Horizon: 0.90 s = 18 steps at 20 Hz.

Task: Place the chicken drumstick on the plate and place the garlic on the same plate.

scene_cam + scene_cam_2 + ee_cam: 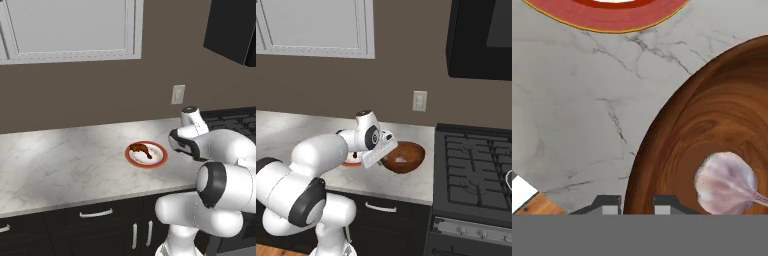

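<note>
A: Where is the chicken drumstick (pixel 140 150) being seen at this moment?

B: It is being seen lying on the plate (pixel 158 159), the white one with the red-orange rim, on the marble counter (pixel 65 160). The meat is resting toward the left part of the plate in the left base view.

A: And the garlic (pixel 727 183)?

B: It is being shown in the hand view, lying inside the wooden bowl (pixel 712 120), down on the bowl's brown floor with its thin stem pointing to the right edge of that view. It is not being touched by anything.

A: How is the bowl being placed relative to the plate?

B: The bowl is standing just beside the plate, with a strip of bare marble being left between them. In the right base view the bowl is being seen next to the stove (pixel 476 170), at the counter's right end.

A: How is the gripper (pixel 637 204) being held?

B: Its two dark tips are being kept spread apart, with nothing clamped between them. They are being held over the near rim of the bowl, to the left of the garlic in the hand view.

A: Is the arm being seen over the bowl?

B: Yes; in the right base view the hand is hanging above the bowl's left edge.
</note>
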Tool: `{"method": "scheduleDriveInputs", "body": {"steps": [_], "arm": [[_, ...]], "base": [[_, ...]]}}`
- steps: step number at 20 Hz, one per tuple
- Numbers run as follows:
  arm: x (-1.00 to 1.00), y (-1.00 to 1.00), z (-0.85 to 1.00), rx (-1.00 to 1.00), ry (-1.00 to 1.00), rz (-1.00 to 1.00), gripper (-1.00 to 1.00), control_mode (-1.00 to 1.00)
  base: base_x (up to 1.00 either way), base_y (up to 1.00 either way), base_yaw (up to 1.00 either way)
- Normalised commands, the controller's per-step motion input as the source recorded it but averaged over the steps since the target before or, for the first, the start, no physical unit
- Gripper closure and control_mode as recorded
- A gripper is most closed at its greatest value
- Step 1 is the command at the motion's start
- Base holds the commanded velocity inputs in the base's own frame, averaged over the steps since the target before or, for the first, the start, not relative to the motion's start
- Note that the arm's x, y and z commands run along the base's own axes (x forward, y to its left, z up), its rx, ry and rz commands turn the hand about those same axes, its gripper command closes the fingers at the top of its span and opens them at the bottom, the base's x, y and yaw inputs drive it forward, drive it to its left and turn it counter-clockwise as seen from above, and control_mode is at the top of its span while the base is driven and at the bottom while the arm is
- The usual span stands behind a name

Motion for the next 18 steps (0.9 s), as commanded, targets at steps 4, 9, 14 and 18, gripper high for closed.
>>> {"method": "scheduleDriveInputs", "body": {"steps": [4,9,14,18], "arm": [[-0.08,0.00,0.39,-0.07,0.00,0.25,1.00,-1.00],[-0.17,0.00,0.27,-0.11,0.07,0.41,1.00,-1.00],[-0.36,0.00,0.22,-0.16,0.16,0.55,1.00,-1.00],[-0.42,0.00,0.13,-0.19,0.18,0.68,1.00,-1.00]], "base": [[0.00,0.00,0.00],[0.00,0.00,0.00],[0.00,0.00,0.00],[0.00,0.00,0.00]]}}
